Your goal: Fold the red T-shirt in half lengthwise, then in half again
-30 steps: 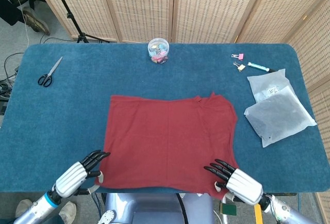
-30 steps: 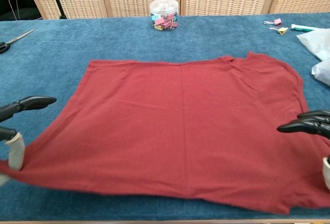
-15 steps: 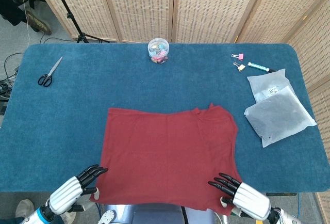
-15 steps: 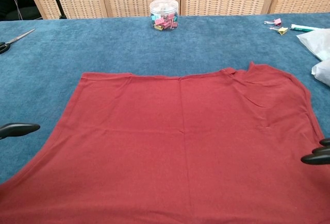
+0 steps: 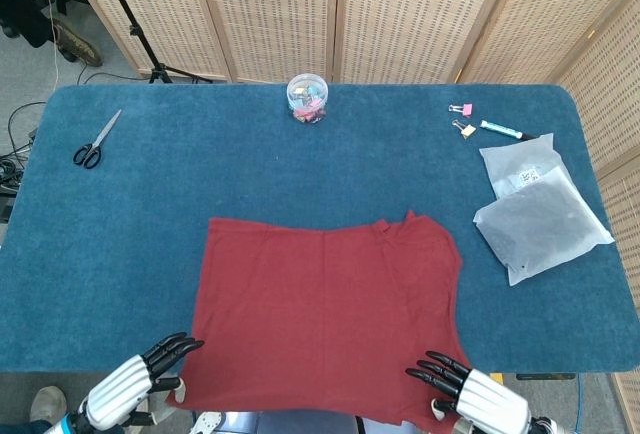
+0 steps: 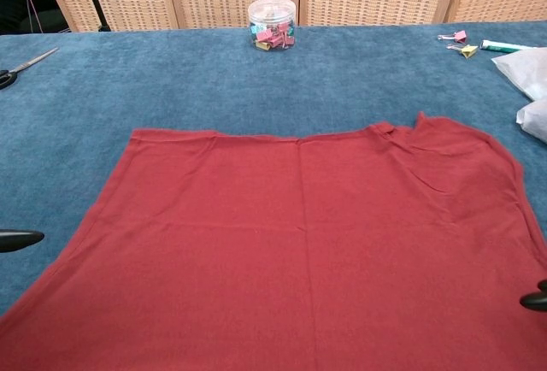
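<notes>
A blue carpeted tabletop (image 5: 200,169) stands before wicker screens (image 5: 270,9). The red T-shirt (image 5: 325,309) lies flat with its near edge hanging over the front edge, dragged nearer since 1 s ago. The left hand (image 5: 135,384) and right hand (image 5: 470,396) each hold a near corner, both drawn nearer.

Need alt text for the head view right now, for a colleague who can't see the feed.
A red T-shirt lies flat on a blue table, its near edge hanging over the table's front. The left hand and right hand sit at its two near corners. Scissors, a jar of clips and two plastic bags lie farther back.
</notes>
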{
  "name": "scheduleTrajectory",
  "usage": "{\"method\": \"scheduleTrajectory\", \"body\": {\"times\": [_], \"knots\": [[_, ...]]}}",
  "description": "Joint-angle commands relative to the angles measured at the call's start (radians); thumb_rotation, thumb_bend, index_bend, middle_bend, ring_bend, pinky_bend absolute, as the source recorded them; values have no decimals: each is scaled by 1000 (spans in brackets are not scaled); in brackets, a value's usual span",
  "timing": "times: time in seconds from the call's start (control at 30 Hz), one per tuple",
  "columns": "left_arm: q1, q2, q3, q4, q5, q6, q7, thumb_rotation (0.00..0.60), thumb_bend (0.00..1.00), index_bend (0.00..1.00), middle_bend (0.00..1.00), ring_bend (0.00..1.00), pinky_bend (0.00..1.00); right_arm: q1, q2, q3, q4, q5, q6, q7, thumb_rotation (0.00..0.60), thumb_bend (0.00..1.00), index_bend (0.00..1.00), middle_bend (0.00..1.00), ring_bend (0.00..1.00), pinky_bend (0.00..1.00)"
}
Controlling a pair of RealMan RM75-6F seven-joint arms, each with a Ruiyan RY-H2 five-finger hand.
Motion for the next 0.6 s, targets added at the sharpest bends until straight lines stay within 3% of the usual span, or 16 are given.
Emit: {"method": "scheduleTrajectory", "body": {"times": [0.03,0.4,0.6], "knots": [[6,1,7,4,7,6,-4,600,449,746,0,0,0,-5,1,-4,4,-7,9,1,600,620,645,56,0,0],[15,2,16,7,17,8,-20,600,449,746,0,0,0,-14,-1,-8,27,-19,30,16,600,620,648,56,0,0],[9,4,-10,-7,-1,11,-21,600,448,746,0,0,0,-11,1,14,24,12,34,44,600,620,649,56,0,0]]}}
